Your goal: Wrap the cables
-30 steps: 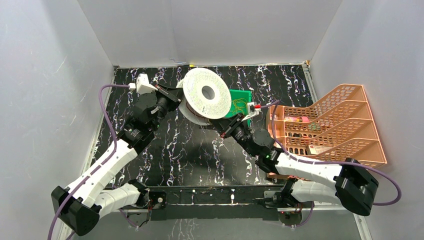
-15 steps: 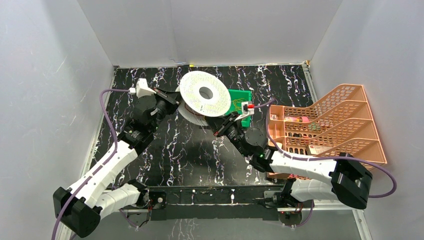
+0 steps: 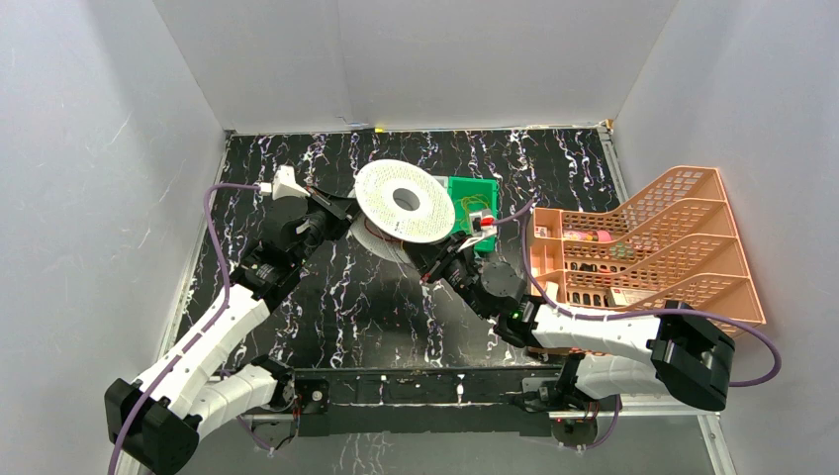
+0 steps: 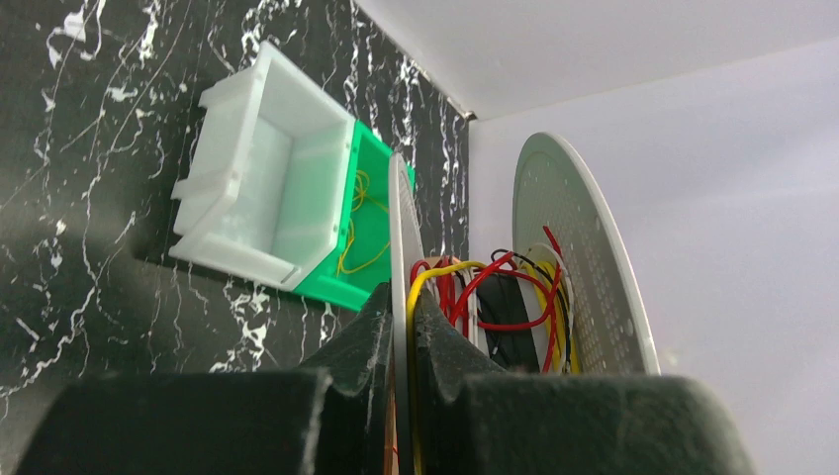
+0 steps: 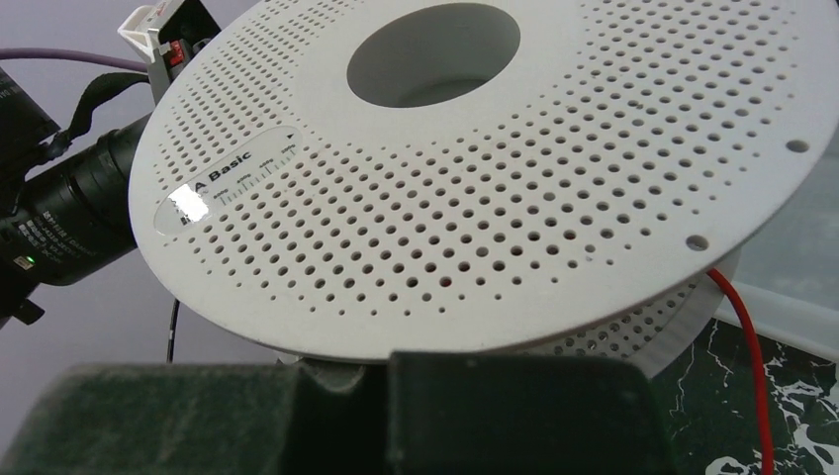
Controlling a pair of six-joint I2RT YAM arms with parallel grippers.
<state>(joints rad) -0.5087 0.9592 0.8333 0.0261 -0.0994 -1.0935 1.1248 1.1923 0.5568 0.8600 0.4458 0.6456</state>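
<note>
The white perforated spool [image 3: 406, 201] hangs tilted above the table between both arms. My left gripper [image 3: 345, 211] is shut on the edge of one flange [image 4: 404, 223], with a yellow cable [image 4: 435, 274] pressed against it. Yellow, red and black cables [image 4: 514, 297] lie wound round the hub between the flanges. My right gripper [image 3: 437, 265] sits under the spool's near right edge. In the right wrist view it [image 5: 381, 371] is shut below the upper flange [image 5: 475, 198], with a white sliver of spool rim between its tips. A red wire [image 5: 747, 336] hangs from the spool.
A green tray [image 3: 477, 190] with loose yellow wires [image 4: 358, 237] lies behind the spool, and a white box [image 4: 262, 203] stands against it. An orange tiered rack [image 3: 653, 247] stands at the right. Grey walls enclose the black marbled table [image 3: 376, 297].
The spool has tipped flatter and sunk a little toward the table. Both grippers moved with it, the right one leftward, keeping their hold.
</note>
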